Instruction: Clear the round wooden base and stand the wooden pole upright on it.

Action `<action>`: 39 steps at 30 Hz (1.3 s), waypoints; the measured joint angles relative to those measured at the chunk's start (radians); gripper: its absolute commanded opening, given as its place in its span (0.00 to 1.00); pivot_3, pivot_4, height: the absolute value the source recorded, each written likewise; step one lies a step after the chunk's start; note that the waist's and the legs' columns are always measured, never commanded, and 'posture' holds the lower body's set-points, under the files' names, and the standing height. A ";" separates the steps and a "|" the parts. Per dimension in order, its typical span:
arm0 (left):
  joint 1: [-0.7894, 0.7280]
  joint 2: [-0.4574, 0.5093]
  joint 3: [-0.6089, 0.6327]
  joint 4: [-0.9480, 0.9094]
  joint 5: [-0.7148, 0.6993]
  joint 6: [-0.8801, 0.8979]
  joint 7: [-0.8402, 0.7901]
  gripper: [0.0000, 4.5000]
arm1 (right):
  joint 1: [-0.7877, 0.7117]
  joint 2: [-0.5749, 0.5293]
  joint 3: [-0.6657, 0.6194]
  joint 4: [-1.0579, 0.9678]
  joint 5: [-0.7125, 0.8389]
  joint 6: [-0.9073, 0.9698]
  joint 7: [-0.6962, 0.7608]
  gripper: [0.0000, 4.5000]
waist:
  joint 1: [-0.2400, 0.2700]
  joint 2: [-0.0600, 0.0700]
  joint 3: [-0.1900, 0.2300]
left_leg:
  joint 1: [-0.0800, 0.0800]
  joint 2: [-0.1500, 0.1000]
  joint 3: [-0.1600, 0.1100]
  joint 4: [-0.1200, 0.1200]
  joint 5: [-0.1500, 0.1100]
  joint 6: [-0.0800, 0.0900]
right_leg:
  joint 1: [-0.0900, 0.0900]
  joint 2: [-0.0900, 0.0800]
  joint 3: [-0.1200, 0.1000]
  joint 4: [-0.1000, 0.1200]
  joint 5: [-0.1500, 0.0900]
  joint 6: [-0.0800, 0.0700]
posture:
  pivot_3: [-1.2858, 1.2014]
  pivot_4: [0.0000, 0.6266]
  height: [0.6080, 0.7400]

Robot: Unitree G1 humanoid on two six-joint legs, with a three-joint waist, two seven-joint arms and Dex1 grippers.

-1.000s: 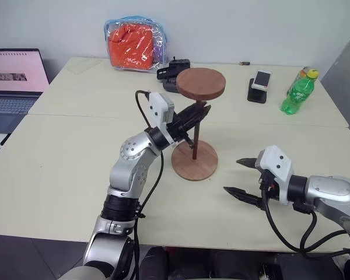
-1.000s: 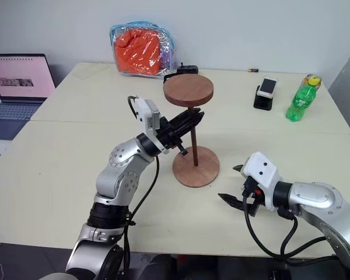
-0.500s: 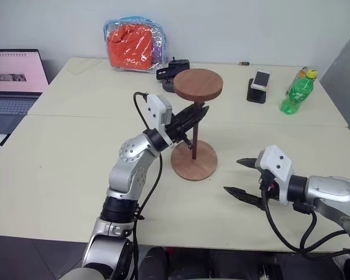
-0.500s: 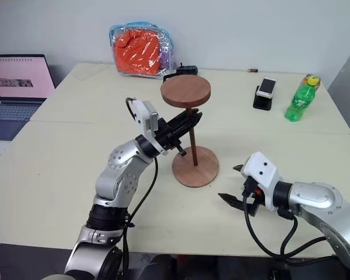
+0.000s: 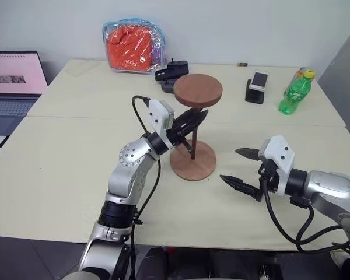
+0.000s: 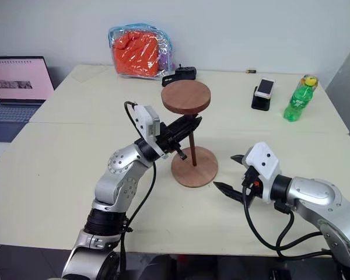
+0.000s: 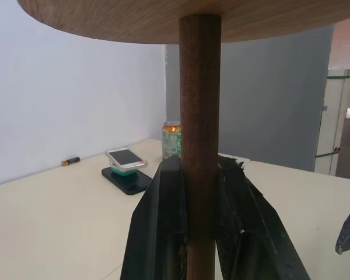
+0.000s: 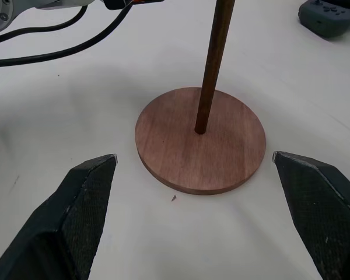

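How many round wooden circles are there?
2. The round wooden base lies flat on the table; the other disc sits atop the wooden pole standing on it.

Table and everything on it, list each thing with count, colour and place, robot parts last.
table: one, cream, under everything
base: one, reddish-brown, table centre
pole: one, dark brown, upright on the base, disc on top
bag: one, clear with orange contents, far edge
laptop: one, pink screen, far left
phone: one, white, on a black stand, far right
bottle: one, green, far right
controller: one, black, behind the pole
left claw: black, shut on the pole
right claw: black, open, right of the base
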 measured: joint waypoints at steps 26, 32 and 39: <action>0.039 0.097 -0.069 0.041 0.080 0.033 -0.110 0.78 | 0.023 -0.015 0.001 -0.018 -0.003 -0.010 0.004 1.00 | 0.002 0.000 0.000 | -0.004 0.000 -0.007 -0.002 0.000 0.000 | 0.002 -0.001 -0.006 -0.010 0.001 0.001 | 0.52 0.24 1.00; -0.016 0.209 -0.067 0.059 0.135 0.032 -0.153 0.78 | 0.040 -0.034 -0.012 -0.017 -0.005 -0.046 0.043 1.00 | 0.001 0.001 0.001 | -0.005 0.000 -0.007 -0.002 0.000 0.000 | 0.002 -0.001 -0.007 -0.011 0.001 0.001 | 0.52 0.24 1.00; -0.011 0.387 -0.076 0.043 0.186 0.019 -0.276 0.78 | 0.075 -0.090 -0.091 0.015 -0.008 -0.096 0.118 1.00 | 0.001 0.001 0.001 | -0.005 0.000 -0.010 -0.003 0.000 0.000 | 0.002 -0.001 -0.007 -0.011 0.001 0.001 | 0.52 0.24 1.00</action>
